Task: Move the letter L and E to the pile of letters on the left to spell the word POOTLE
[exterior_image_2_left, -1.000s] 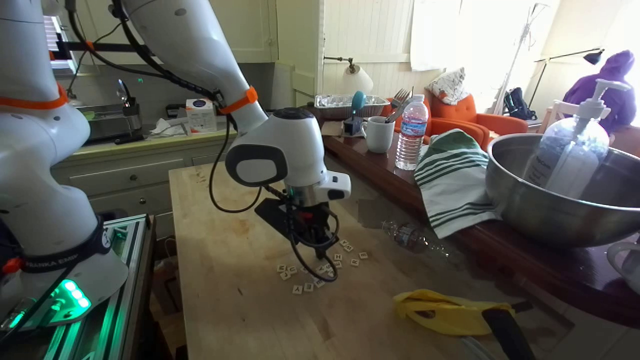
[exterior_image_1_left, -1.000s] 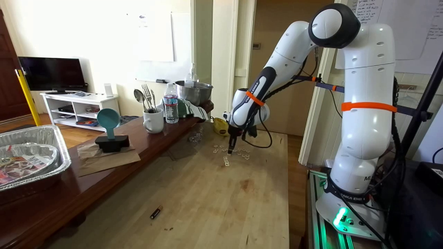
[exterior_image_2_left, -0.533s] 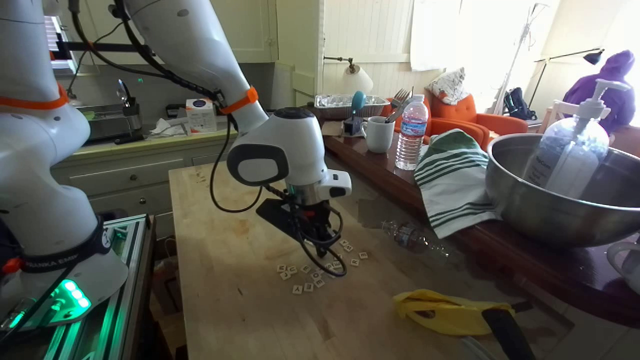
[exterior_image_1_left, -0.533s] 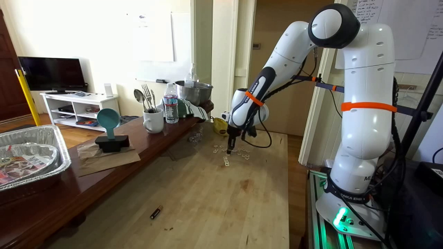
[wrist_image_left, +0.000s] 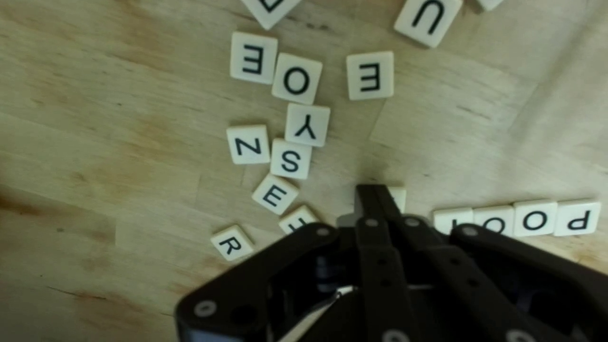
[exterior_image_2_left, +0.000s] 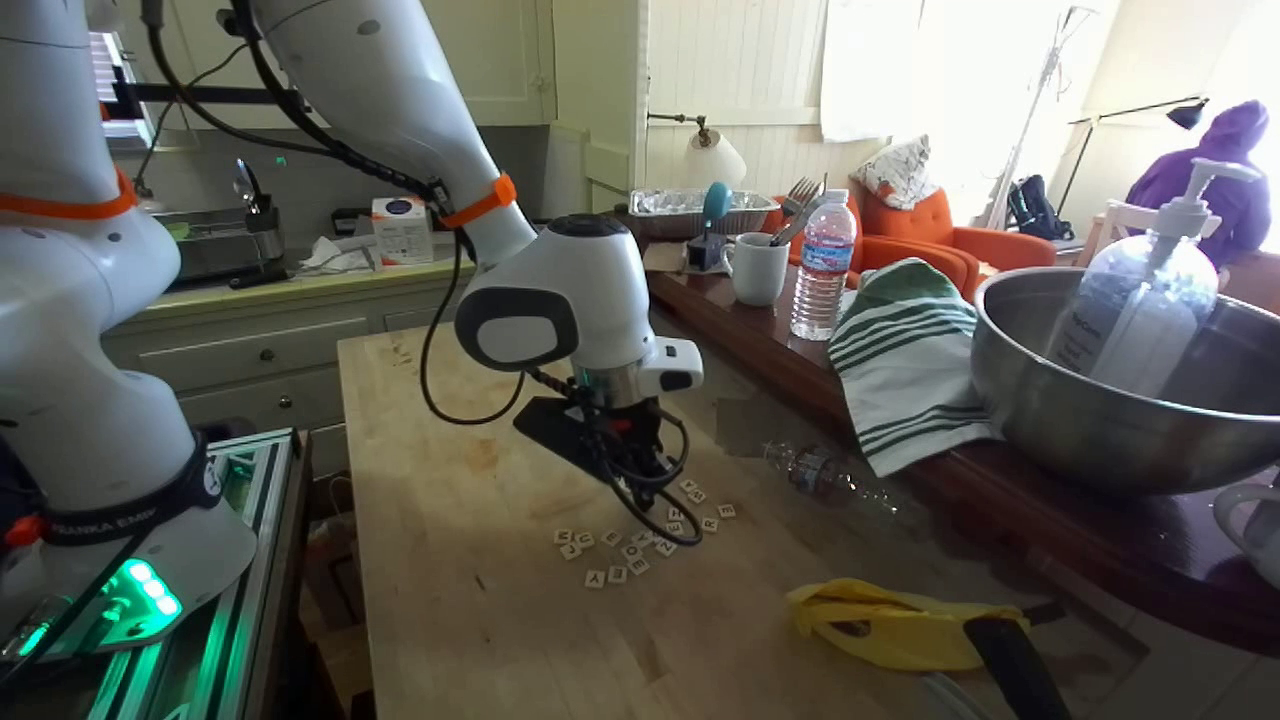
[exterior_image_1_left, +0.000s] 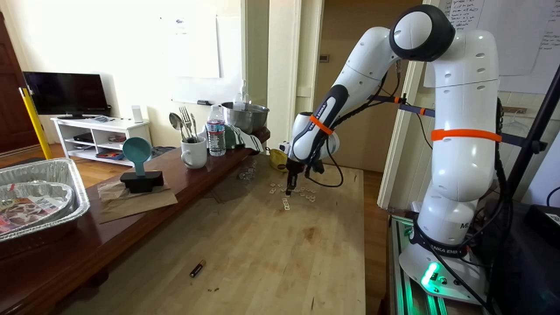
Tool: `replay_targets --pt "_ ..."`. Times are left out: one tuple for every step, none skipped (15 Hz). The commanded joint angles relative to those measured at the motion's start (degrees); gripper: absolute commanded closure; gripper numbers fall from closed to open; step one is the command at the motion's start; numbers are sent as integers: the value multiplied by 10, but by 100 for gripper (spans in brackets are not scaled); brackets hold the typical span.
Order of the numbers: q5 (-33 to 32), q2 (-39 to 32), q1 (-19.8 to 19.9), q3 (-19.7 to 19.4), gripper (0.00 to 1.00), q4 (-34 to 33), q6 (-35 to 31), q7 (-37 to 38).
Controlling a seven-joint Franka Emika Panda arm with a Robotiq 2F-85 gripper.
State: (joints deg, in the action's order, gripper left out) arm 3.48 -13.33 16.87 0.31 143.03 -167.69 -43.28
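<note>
– Just beside the claw [wrist_image_left: 375, 192], a pale square tile [wrist_image_left: 398, 199] peeks out, its letter covered, so I can't say whether it's the L!

– And those black fingers [wrist_image_left: 377, 237] stand together at the tips! Touching the tile or not, I can't tell.

– Close by, lined up straight, smooth flat squares edge to edge: a P tile [wrist_image_left: 578, 217], an O tile [wrist_image_left: 535, 219], a second O tile [wrist_image_left: 494, 213] partly hidden, and an end tile [wrist_image_left: 449, 217] with just a scrap of letter showing.

– E's? Three readable ones in the wrist view! A lone E [wrist_image_left: 370, 76], another E [wrist_image_left: 254, 58] snug against a loose O [wrist_image_left: 297, 78], and a skewed E [wrist_image_left: 275, 194] just beside the S [wrist_image_left: 290, 159].

– Threading through that scatter, the Y [wrist_image_left: 308, 124] sits between loose O and S, the N [wrist_image_left: 248, 144] flat beside the S, the R [wrist_image_left: 232, 242] a little apart.

– All of it on a pale wooden table [exterior_image_1_left: 262, 262], streaky grain, rusty brown stains!

– Farther along it, a stubby round battery [exterior_image_1_left: 197, 268]; in an exterior view, a crumpled yellow bundle [exterior_image_2_left: 900, 625] and a clear, crinkled plastic bottle [exterior_image_2_left: 825, 475] on its side.

– Look past that: a dark, polished wooden ledge [exterior_image_1_left: 105, 240]! White mug [exterior_image_1_left: 194, 153] full of shiny cutlery [exterior_image_1_left: 176, 120], a green-striped cloth [exterior_image_2_left: 900, 370] drooping over the edge, a round steel bowl [exterior_image_2_left: 1030, 400], a crinkly foil tray [exterior_image_1_left: 74, 179].

– And the arm [exterior_image_1_left: 466, 109], all smooth white curves with orange bands [exterior_image_1_left: 466, 134]!
</note>
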Motion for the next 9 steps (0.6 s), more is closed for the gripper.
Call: replay_targets --pt "-5 -67 -2 11 100 -4 -28 -3" --pt "-6 -67 -3 11 100 -5 -29 -4" --pt "-5 -67 -3 12 100 -5 -29 -4" --pt "-5 -68 -3 12 100 -5 -30 -5" --pt "-5 -68 -3 12 100 -5 -30 -5" --pt "-4 -68 -3 14 100 -6 -31 -6" --pt "-3 -69 -2 15 100 -6 -31 -7" --pt "-2 -69 -2 16 100 -7 -31 -7" --pt "-2 -70 -3 17 100 -7 -31 -6"
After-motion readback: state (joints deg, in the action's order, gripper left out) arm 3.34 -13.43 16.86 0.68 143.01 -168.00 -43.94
